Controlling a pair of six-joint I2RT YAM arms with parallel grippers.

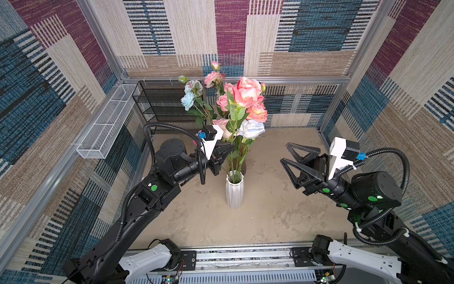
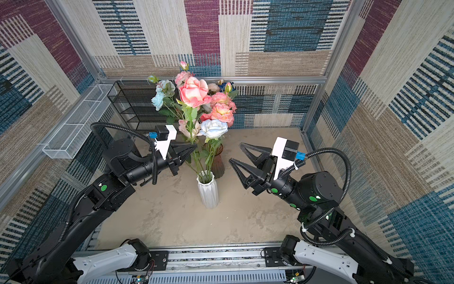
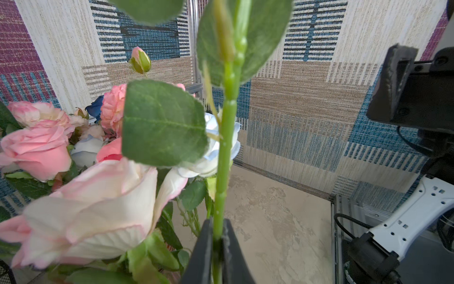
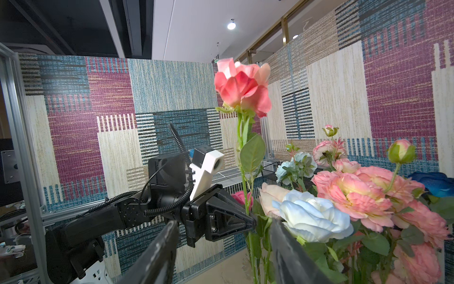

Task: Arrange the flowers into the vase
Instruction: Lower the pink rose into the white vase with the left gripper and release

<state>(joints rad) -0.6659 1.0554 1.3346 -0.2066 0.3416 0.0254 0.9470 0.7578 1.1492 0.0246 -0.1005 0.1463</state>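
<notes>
1. The flowers [image 1: 222, 102] stand as a leafy bunch mid-table towards the back. They are mostly pink roses and ruffled salmon peony-like blooms [image 2: 222, 112], with a white rose [image 1: 251, 127], a pale blue bloom [image 1: 188, 100] and a deep blue bloom [image 4: 434, 183].
2. Several green stems drop into the mouth of a faceted white vase [image 1: 234, 194], upright on the sandy tabletop [image 1: 270, 216]. A brown ribbed vase [image 2: 218, 162] stands just behind it.
3. The tall pink rose [image 4: 243, 86] tops the bunch. It is coral with paler outer petals, on a jointed green stem with broad leaves.
4. The left gripper [image 3: 218, 222] is clamped on that rose's stem, above the vase mouth.
5. The right gripper [image 1: 285, 153] hangs right of the vase, apart from it, fingers spread and holding nothing.
</notes>
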